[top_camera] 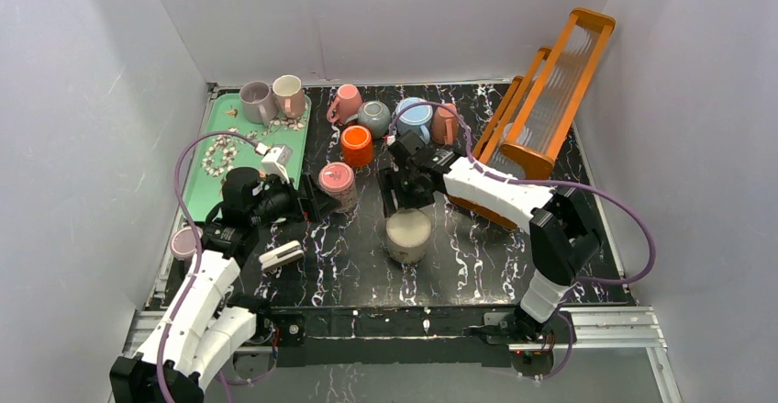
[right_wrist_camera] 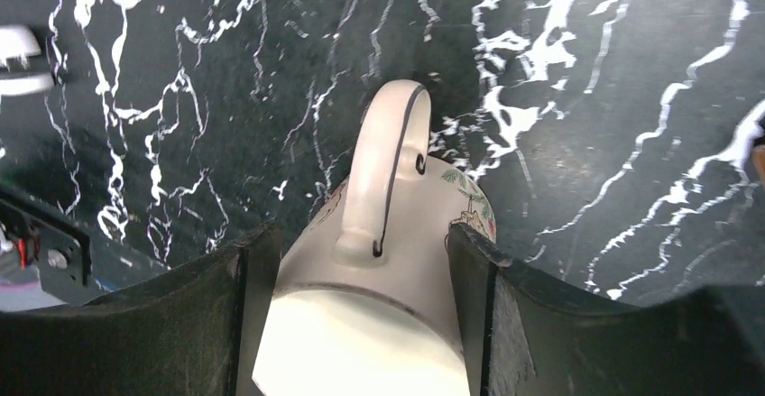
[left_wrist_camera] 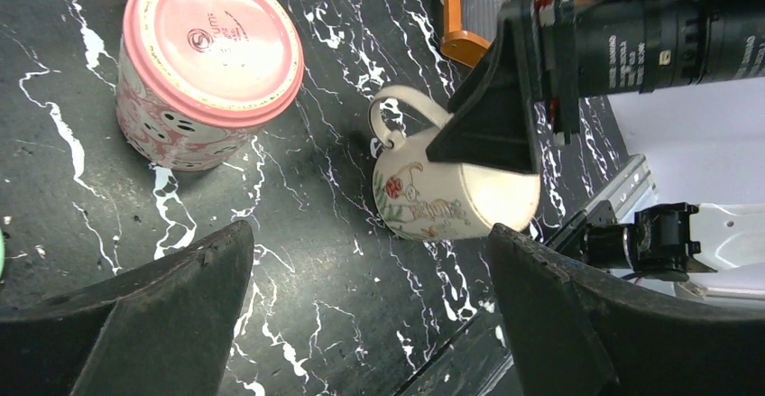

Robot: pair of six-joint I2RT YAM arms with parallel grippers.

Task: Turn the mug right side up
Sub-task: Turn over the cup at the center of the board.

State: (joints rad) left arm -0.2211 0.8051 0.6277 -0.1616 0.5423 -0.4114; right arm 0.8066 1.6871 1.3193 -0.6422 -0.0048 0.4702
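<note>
Top external view: ten mugs (top_camera: 357, 144) in all, one rack (top_camera: 541, 100), two grippers. Two mugs stand on tray (top_camera: 197, 192). Cream mug (top_camera: 408, 235) sits base-up left of rack, between right gripper's (right_wrist_camera: 365, 234) jaws, which seem to pinch its sides. Left gripper (left_wrist_camera: 365, 234), farther left of rack, jaws spread wide, empty.
</note>
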